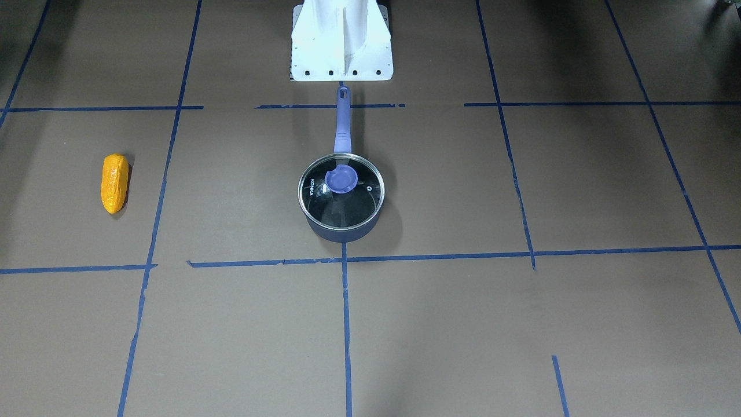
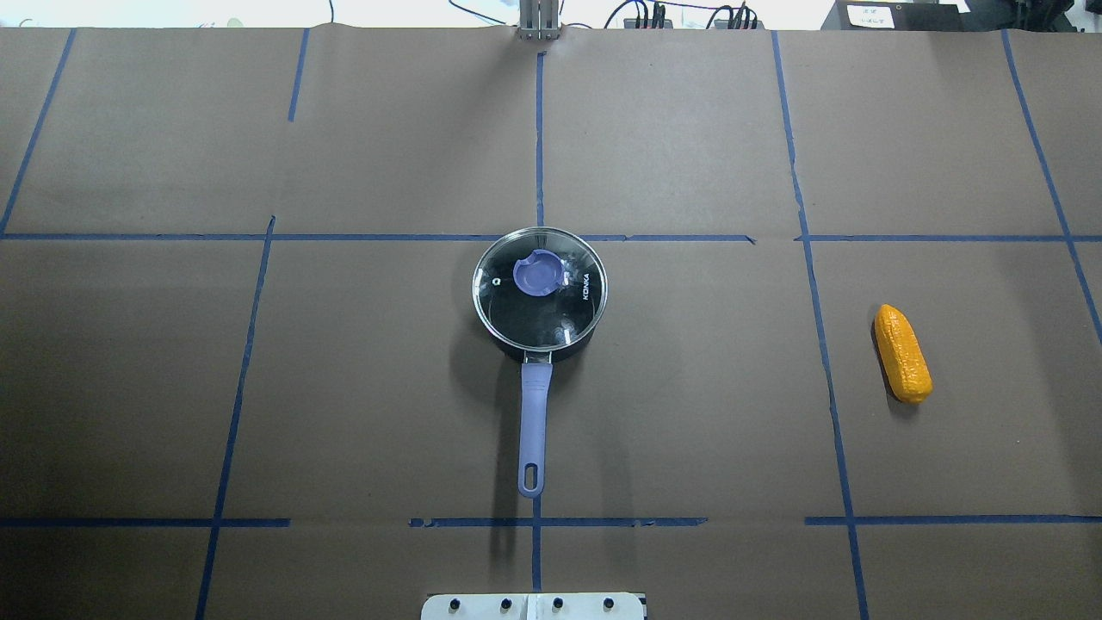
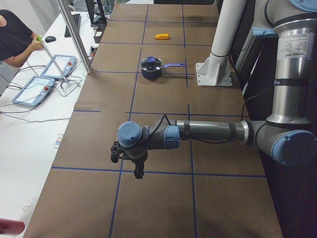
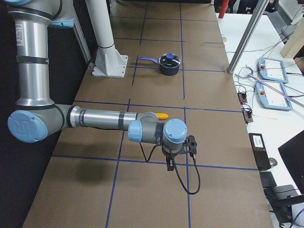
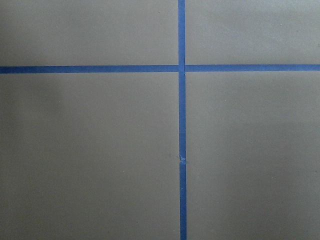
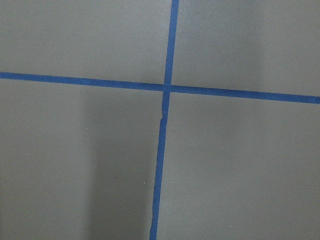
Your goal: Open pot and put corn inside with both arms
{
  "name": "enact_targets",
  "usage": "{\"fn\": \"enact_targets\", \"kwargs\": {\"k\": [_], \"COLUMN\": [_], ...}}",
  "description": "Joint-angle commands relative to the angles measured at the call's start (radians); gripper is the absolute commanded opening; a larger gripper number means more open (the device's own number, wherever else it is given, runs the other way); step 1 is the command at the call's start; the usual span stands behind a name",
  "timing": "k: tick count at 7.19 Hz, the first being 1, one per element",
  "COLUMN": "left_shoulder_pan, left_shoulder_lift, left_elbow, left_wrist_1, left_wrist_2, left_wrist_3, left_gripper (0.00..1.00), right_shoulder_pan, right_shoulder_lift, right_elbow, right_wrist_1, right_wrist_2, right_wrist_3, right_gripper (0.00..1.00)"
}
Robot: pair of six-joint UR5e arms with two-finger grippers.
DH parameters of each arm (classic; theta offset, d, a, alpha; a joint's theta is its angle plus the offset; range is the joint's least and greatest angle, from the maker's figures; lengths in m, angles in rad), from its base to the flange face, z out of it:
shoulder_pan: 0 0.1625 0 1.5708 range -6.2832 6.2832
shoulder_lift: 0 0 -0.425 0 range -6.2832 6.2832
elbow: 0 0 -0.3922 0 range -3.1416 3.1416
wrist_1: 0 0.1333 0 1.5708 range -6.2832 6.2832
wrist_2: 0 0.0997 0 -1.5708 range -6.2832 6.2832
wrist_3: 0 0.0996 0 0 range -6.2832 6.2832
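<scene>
Nothing had begun yet: the pot stood in the middle of the worktop with the lid on, and the corn lay well apart on the robot's right. The next move called for one arm to lift the lid by its knob. Whether the left gripper and the right gripper were open, I could not tell. Brown paper with blue tape lines covered the worktop.

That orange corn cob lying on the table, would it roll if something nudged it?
Probably, if nudged sideways: the corn is a rounded oblong lying on its side on the flat table. Pushed end-on, it would more likely slide or swivel. Its bumpy kernels should make it less slippery to grip.
</scene>
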Motion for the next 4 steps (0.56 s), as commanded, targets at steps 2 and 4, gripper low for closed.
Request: {"fn": "enact_targets", "kwargs": {"k": [2, 4], "left_shoulder_pan": [0.007, 0.018], "left_shoulder_lift": [-0.042, -0.146], "left_elbow": [-0.028, -0.039], "left_wrist_1": [0.019, 0.137], "left_wrist_2": [0.008, 0.011], "left_wrist_3": [-0.009, -0.009], "left_gripper": [1.0, 1.0], "right_shoulder_pan": [0.0, -0.001], "right_shoulder_lift": [0.005, 0.006], "right_elbow": [-0.001, -0.001], "right_wrist_1": [0.0, 0.0], "right_wrist_2": [0.0, 0.0], "right_wrist_3": [0.003, 0.003], "right_gripper": [1.0, 1.0]}}
